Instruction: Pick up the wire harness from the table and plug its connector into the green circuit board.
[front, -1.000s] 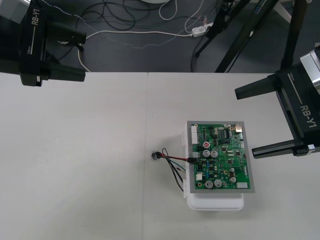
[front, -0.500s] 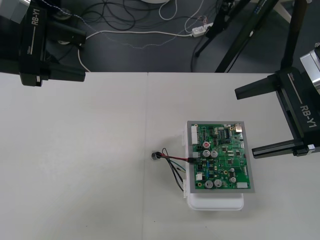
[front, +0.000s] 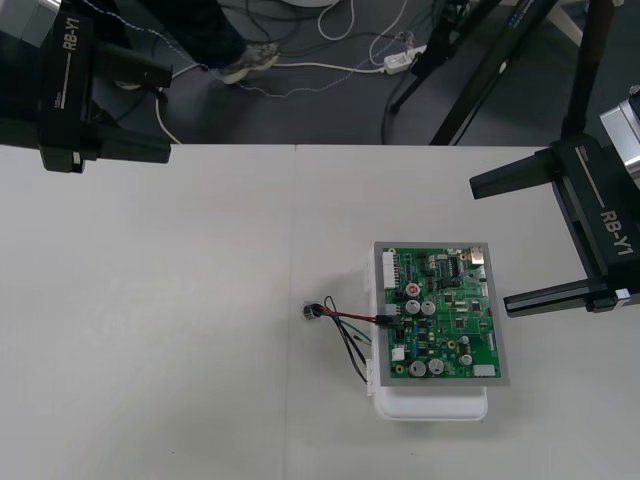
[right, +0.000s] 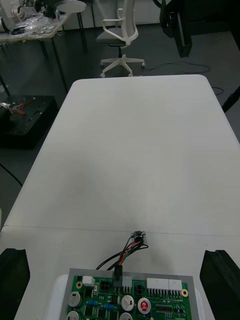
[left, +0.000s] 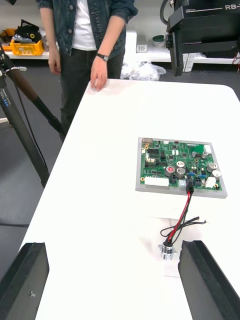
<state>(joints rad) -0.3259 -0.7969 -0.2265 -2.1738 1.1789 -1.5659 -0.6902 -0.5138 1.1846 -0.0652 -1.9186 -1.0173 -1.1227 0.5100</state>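
Table (front: 150, 320): harness (front: 352, 318) plugged into circuit board (front: 440, 320) toward near edge; left gripper (front: 150, 108) at far-left corner, right gripper (front: 490, 245) at right edge, both spread.

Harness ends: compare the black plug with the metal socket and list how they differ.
Look: the plug is a small black block, while the socket is round, shiny metal with a flange.
Place: the plug sits in a connector at the left edge of the green circuit board, while the socket lies on the bare table, apart from the board.
Shared: the same thin wires join the plug and the socket.
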